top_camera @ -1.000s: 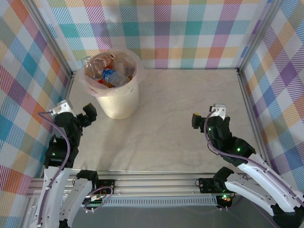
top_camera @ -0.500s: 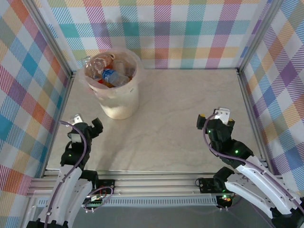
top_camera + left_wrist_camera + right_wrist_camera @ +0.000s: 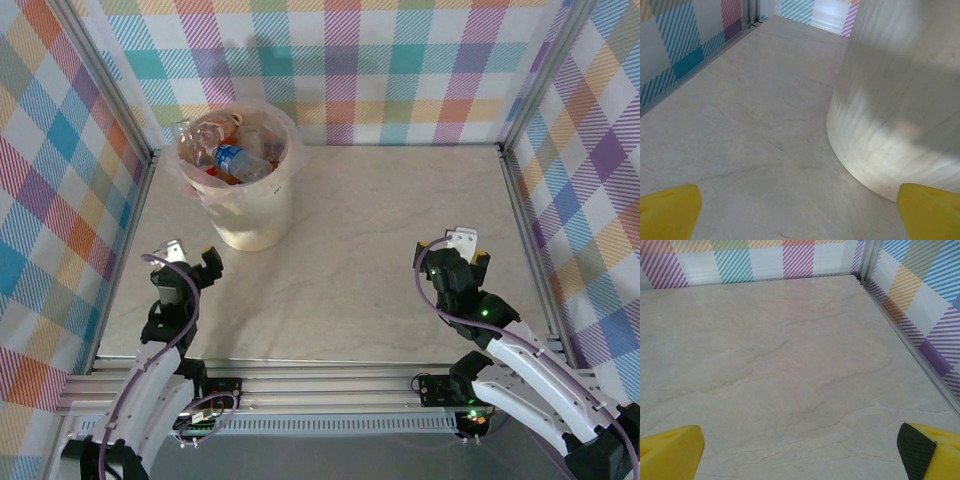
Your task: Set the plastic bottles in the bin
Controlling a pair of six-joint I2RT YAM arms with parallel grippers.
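The bin (image 3: 255,215), a cream-beige bucket lined with a translucent bag, stands at the far left of the table. Several plastic bottles (image 3: 236,157) lie piled inside it, one with a blue label on top. My left gripper (image 3: 190,264) is low over the table just in front and to the left of the bin, open and holding nothing. In the left wrist view the bin's wall (image 3: 900,100) rises close ahead on the right, beyond the open gripper (image 3: 800,215). My right gripper (image 3: 451,256) hovers open over bare table at the right, with nothing between its fingertips (image 3: 670,450).
Plaid walls with metal corner posts (image 3: 520,140) close the table in on three sides. A wall rail (image 3: 910,350) runs close to the right of the right gripper. The marble-look tabletop (image 3: 380,240) stretches between the two arms.
The left arm has pulled back from beside the bin toward the near edge and folded lower. The right gripper has drifted slightly right. Both stayed open.
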